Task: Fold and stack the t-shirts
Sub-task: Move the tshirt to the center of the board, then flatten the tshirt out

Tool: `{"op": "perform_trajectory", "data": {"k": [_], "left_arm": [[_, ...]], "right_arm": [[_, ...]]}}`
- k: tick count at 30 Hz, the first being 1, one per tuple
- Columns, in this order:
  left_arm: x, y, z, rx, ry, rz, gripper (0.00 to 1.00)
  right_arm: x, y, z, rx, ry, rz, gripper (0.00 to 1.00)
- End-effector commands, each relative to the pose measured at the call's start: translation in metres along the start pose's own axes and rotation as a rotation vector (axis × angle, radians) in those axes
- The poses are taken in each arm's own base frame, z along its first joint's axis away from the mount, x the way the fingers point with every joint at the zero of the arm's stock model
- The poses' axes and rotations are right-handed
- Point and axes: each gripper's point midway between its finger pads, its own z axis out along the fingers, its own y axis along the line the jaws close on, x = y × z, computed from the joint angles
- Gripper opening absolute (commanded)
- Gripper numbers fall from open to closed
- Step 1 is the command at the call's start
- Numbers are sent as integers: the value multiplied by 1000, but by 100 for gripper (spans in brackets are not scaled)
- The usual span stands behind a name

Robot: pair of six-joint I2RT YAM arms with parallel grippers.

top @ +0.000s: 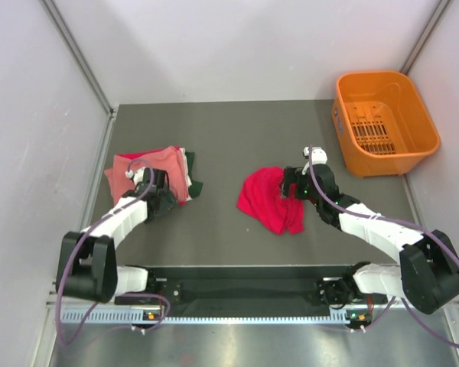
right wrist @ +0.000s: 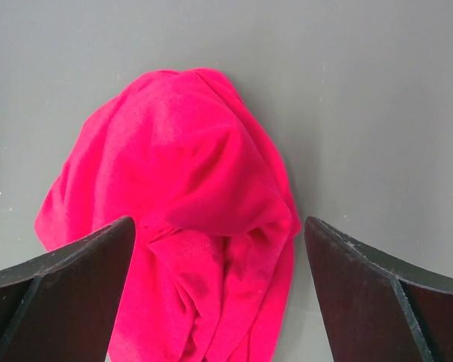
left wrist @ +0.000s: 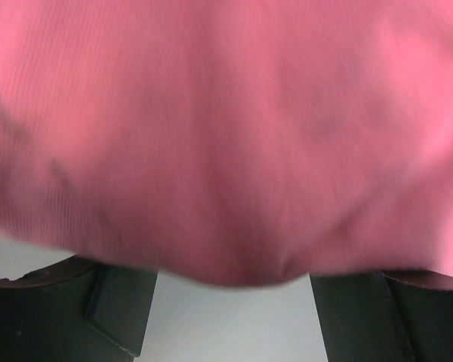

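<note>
While the dark worktop (top: 237,130) carries everything, the orange basket (top: 382,162) sits at its far right corner. Left of the basket lies the crumpled red t-shirt (top: 268,200), its right edge beneath the wide-open right gripper (top: 291,183). Farthest from the basket, the pink t-shirt (top: 149,162) tops a folded pile (top: 190,170), with the left gripper (top: 157,185) moving, open, at its near edge.

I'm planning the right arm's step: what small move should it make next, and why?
Probably lower the right gripper onto the red t-shirt and close on a fold of it. Its jaws stand wide open above the shirt, which lies crumpled and unfolded on the table, while the pink t-shirt already sits folded at left.
</note>
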Motion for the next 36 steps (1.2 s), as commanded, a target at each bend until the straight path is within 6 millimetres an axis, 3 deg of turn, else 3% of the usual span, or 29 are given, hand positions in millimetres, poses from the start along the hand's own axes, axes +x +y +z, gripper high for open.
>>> {"op": "perform_trajectory", "data": {"k": [1, 3, 8, 9, 12, 13, 14, 16, 20, 21, 23, 24, 26, 32, 33, 35, 36], "left_arm": [[-56, -9, 19, -2, -129, -62, 78], [-73, -6, 29, -11, -138, -92, 78], [-110, -27, 51, 14, -160, -95, 78], [-110, -31, 55, 24, -145, -87, 78], [-110, -49, 48, 111, -113, -86, 78], [-114, -54, 37, 154, -130, -91, 79], [-101, -57, 33, 200, -105, -91, 79], [-102, -62, 8, 275, -143, -89, 82], [-71, -68, -23, 400, -131, -48, 86], [-66, -79, -38, 467, -134, -23, 87], [-52, -86, -46, 523, -109, 7, 93], [-48, -95, -56, 569, -116, 30, 95], [-37, -103, -64, 616, -99, 57, 99], [-8, -149, -92, 884, -72, 165, 99], [-2, -153, -89, 883, -51, 180, 99], [7, -168, -96, 906, -50, 246, 98], [13, -173, -93, 903, -33, 265, 96]], "right_arm": [[-9, 5, 1, -24, -46, 25, 93], [-8, 4, 1, -21, -46, 22, 93], [-10, 2, 0, -15, -56, 18, 93], [-10, 1, -1, -12, -57, 15, 94], [-11, -2, -5, 6, -54, 6, 93], [-14, -2, -8, 5, -60, 5, 93], [-15, -2, -10, 5, -60, 5, 93], [-13, -4, -17, 12, -41, 3, 93], [-5, -9, -33, 24, -3, -1, 93], [4, -13, -37, 35, 33, -5, 93], [6, -16, -43, 52, 50, 9, 93], [15, -20, -46, 74, 86, 18, 99], [21, -24, -52, 101, 110, 61, 100], [31, -10, -57, 20, 154, 112, 100], [32, -10, -57, 24, 151, 121, 100], [35, -7, -57, 0, 143, 128, 98], [37, -7, -56, -2, 144, 134, 88]]}}
